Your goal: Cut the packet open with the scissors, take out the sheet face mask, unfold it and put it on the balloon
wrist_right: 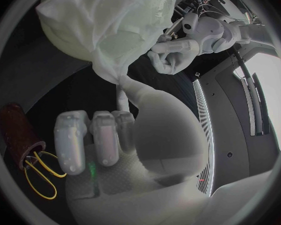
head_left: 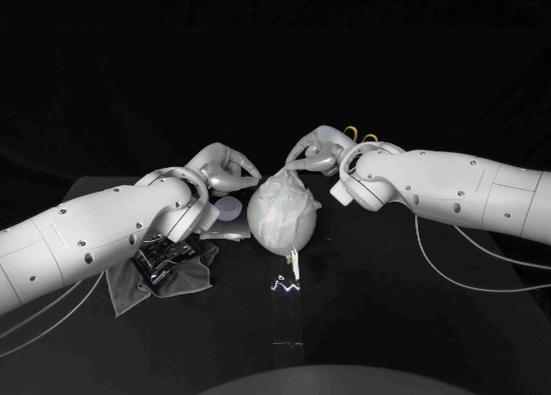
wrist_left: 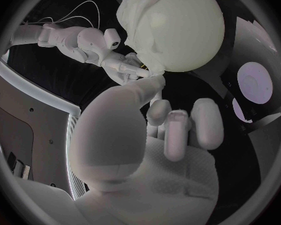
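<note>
The pale balloon (head_left: 281, 220) stands mid-table with the white sheet mask (head_left: 280, 197) draped over it. My right hand (head_left: 317, 151) is at the balloon's top right and pinches the mask's hanging edge (wrist_right: 118, 77) between thumb and finger. My left hand (head_left: 224, 171) sits at the balloon's upper left with its fingers curled in. Its thumb tip (wrist_left: 156, 82) is still short of the mask's rim beside the right hand (wrist_left: 118, 62). The left wrist view shows the mask (wrist_left: 137, 15) bunched on one side of the balloon (wrist_left: 178, 30). The silvery packet (head_left: 224, 235) lies flat left of the balloon.
The yellow-handled scissors (wrist_right: 40, 177) stand in a dark red holder (wrist_right: 18, 135) behind my right hand, their handles (head_left: 361, 136) showing in the head view. A grey cloth (head_left: 169, 280) and a black object (head_left: 160, 251) lie under my left forearm. A pale round disc (head_left: 232, 206) sits beside the balloon.
</note>
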{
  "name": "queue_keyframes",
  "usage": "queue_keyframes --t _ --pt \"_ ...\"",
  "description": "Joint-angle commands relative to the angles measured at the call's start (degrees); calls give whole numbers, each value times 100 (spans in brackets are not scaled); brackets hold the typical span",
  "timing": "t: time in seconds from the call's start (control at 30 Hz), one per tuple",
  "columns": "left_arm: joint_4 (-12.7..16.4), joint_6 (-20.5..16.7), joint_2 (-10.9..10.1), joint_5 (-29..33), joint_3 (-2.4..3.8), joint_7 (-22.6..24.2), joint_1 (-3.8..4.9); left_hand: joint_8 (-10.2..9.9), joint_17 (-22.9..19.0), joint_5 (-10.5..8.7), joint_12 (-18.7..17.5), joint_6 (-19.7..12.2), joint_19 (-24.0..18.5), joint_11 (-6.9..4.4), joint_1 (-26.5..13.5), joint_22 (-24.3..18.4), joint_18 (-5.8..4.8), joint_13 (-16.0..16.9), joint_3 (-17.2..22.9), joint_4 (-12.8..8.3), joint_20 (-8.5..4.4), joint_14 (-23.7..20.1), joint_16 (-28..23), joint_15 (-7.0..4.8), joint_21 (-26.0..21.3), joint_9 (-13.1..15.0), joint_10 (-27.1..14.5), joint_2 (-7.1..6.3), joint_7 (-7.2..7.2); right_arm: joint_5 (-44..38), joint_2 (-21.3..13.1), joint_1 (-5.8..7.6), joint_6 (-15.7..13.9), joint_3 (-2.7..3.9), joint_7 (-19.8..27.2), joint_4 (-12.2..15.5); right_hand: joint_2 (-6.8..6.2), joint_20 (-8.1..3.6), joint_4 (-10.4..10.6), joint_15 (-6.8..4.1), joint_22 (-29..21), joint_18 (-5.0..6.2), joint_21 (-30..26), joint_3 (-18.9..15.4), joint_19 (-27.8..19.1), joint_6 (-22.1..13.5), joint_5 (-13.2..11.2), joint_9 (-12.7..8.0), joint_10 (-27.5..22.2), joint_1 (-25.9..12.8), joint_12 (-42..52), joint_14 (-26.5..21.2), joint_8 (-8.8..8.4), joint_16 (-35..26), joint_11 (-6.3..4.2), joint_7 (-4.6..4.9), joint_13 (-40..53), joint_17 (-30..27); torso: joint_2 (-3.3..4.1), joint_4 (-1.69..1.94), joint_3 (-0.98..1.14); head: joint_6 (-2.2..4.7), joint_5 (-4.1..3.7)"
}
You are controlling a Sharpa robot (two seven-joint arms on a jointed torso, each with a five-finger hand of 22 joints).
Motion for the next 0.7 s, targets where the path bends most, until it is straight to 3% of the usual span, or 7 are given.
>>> queue_keyframes --t 0.03,0.23,0.27,0.33,0.4,0.47,0.7 --pt "-26 -76 2 146 9 19 3 22 1505 11 25 25 50 6 -70 -7 -88 12 40 6 -5 584 22 -38 18 16 40 -16 24 29 -8 3 -224 6 136 -2 62 -15 -10 -35 1507 -81 28 28 614 22 39 126 609 -1 20 608 22 20 -34 -4 1508 1509 2 1 1 1 0" --pt "-75 74 8 141 9 -67 5 35 1505 5 -34 -13 24 19 -145 -53 -79 -61 87 -5 -1 584 22 -30 0 51 -4 -12 41 57 -9 3 -220 9 148 10 59 -15 -15 -36 1507 -81 28 36 614 21 39 133 609 -4 20 608 31 20 -35 -5 1508 1509 -1 -1 2 -3 1" --pt "-73 125 9 148 9 -82 5 34 1505 2 -107 -38 -4 27 -180 -102 -69 -165 87 5 2 584 22 -23 -21 62 -61 -6 47 59 -9 3 -217 9 148 13 59 -15 -15 -36 1507 -81 28 36 614 21 39 133 609 -4 20 608 31 20 -35 -5 1508 1509 -3 0 2 -6 -1" --pt "-61 222 13 138 9 -103 5 -2 1505 -17 -603 -145 -66 37 -387 -203 -50 -877 -41 117 18 584 22 -5 -70 68 -441 -18 26 61 -8 3 -213 10 148 17 59 -15 -15 -36 1507 -81 28 36 614 21 39 133 609 -4 20 608 31 20 -35 -5 1508 1509 -2 0 2 -4 -1" --pt "-43 318 21 109 9 -115 5 -177 1505 121 -881 -453 -159 113 -783 -355 -21 -1246 -380 292 34 584 22 37 -142 1 -679 -276 127 62 -7 3 -206 10 146 19 59 -15 -15 -36 1507 -81 28 36 614 21 39 133 609 -4 20 608 31 20 -35 -5 1508 1509 -1 2 1 -6 2" --pt "-32 367 28 69 8 -124 5 -366 1505 -8 -1066 -753 -247 209 -1129 -489 -3 -1473 -779 452 92 584 22 122 -214 -82 -864 -402 234 63 -6 3 -201 10 145 20 59 -15 -15 -36 1507 -81 28 36 614 21 39 133 609 -4 20 608 31 20 -35 -5 1508 1509 -1 2 1 -4 6" --pt "-70 499 81 -86 7 -214 7 -486 1505 -5 -1161 -844 -297 271 -1125 -551 19 -1590 -1336 543 199 584 22 197 -261 -165 -1013 -356 292 64 1 3 -183 10 141 30 59 -15 -15 -36 1507 -81 28 36 614 21 39 133 609 -4 20 608 31 20 -35 -5 1508 1509 -1 1 1 0 15"
